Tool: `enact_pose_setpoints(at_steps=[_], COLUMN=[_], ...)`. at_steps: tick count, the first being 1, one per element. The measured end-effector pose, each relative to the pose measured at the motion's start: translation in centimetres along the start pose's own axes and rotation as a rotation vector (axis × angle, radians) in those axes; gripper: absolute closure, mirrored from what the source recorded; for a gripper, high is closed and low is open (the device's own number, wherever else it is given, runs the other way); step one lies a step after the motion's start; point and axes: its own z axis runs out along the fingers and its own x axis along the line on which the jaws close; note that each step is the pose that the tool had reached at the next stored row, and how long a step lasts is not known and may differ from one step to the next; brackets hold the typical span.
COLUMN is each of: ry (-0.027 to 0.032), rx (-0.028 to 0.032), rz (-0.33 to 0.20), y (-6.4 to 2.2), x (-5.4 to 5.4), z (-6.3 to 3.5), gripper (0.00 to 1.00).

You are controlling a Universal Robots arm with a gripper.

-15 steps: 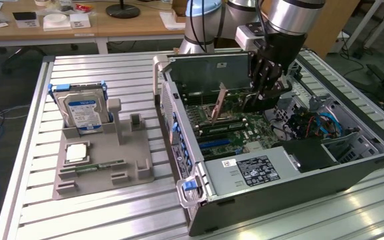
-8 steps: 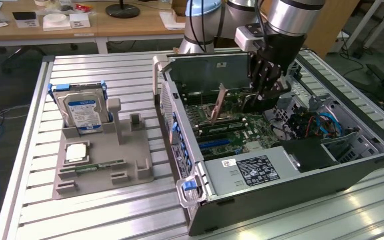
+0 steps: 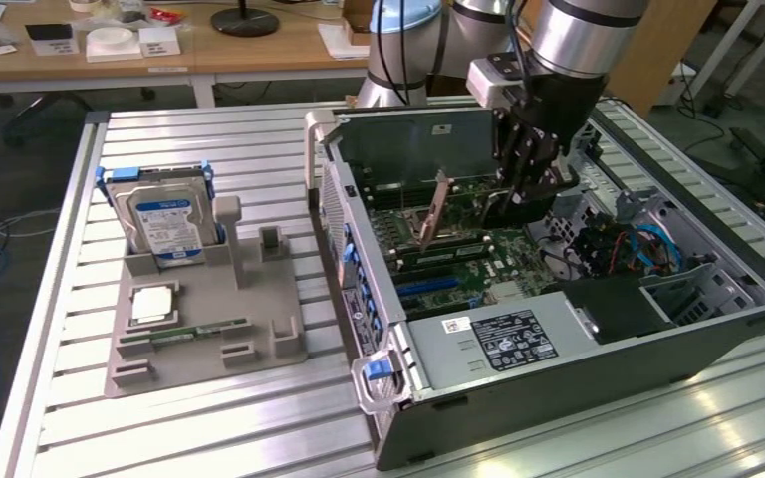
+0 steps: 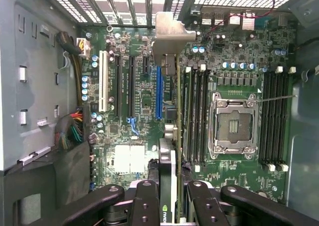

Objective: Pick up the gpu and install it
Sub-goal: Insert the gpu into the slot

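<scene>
Inside the open computer case [image 3: 582, 299], which lies on its side on the slatted counter [image 3: 223, 139], the pincer [image 3: 505, 207] is narrowed onto the gpu [image 3: 432, 211] and grips it by 1 end. The card stands on edge over the motherboard [image 3: 476, 274], and in the exterior view it shows as a pinkish-brown strip at about 9 o'clock from the pincer.

In the wrist view the 2 black fingers [image 4: 145, 198] clamp the card's thick end. The rest of the card runs edge-on away from them to its metal bracket [image 4: 172, 34], which sits close to the slotted rear wall [image 4: 124, 4] of the case. The card's line runs just beside the long blue slot [image 4: 158, 94], between that slot and the nearer bank of memory slots [image 4: 195, 116]. The empty processor socket [image 4: 234, 123] lies well clear on the far side of those.

At 9 o'clock from the case in the exterior view, a grey holder [image 3: 270, 344] carries a hard drive [image 3: 163, 219] standing upright and a small green memory stick [image 3: 203, 331] lying flat. Neither is near the arm.

By the look of it the pick-up is done and the card has been carried into the case. The installing is not finished: the pincer has not let go, and whether the card's lower edge has entered a slot cannot be told.
</scene>
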Motion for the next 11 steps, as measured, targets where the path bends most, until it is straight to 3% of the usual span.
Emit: enact_pose_setpoints(at_steps=[2, 5, 11], ry=[0.0000, -0.0001, -0.0003], rx=[0.0000, 0.0001, 0.0003], rz=[0.000, 0.000, 0.000], y=[0.00, 0.05, 0.15], x=[0.0, 0.0, 0.1], z=[0.00, 1.15, 1.99], gripper=[0.74, 0.74, 0.74])
